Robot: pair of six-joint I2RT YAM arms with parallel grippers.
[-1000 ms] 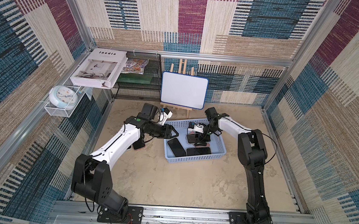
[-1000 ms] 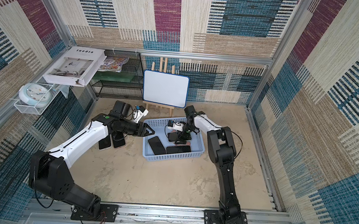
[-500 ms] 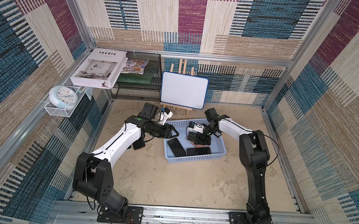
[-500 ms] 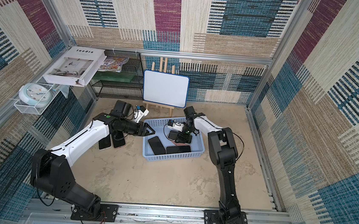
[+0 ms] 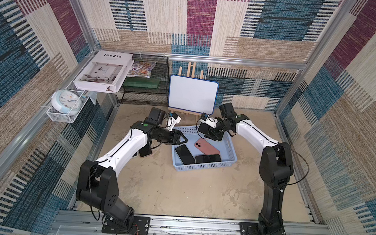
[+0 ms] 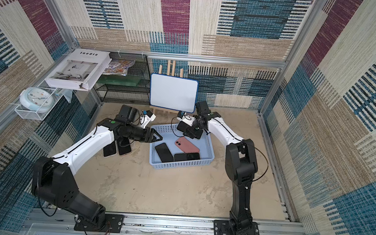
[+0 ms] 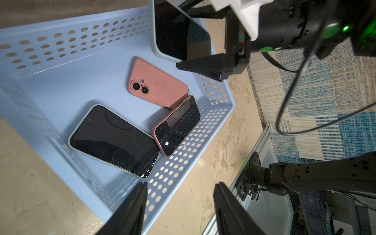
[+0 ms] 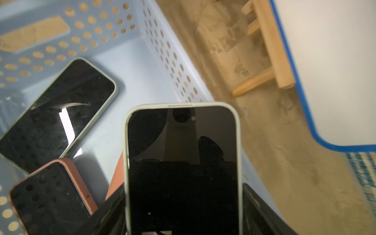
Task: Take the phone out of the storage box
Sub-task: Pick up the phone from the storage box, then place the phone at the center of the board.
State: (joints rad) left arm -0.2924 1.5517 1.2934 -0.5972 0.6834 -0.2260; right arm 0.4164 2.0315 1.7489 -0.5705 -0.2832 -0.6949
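Observation:
The pale blue storage box stands mid-floor. My right gripper is shut on a phone with a dark screen and a pale green case. It holds the phone by its long edges, lifted above the box's far right corner. Three more phones lie in the box. One is pink and lies back up. Another is pale-cased with its screen up. The third is pink-cased and leans on the wall. My left gripper hangs open and empty over the box's left rim.
Two dark phones lie on the floor under my left arm. A whiteboard on a wooden easel stands just behind the box. A black mesh rack is at the back left, and a clock in a white wire basket hangs on the left wall.
My right gripper has closed on the pale-cased phone and raised it off the box floor toward the far right corner. The left arm has stayed put.

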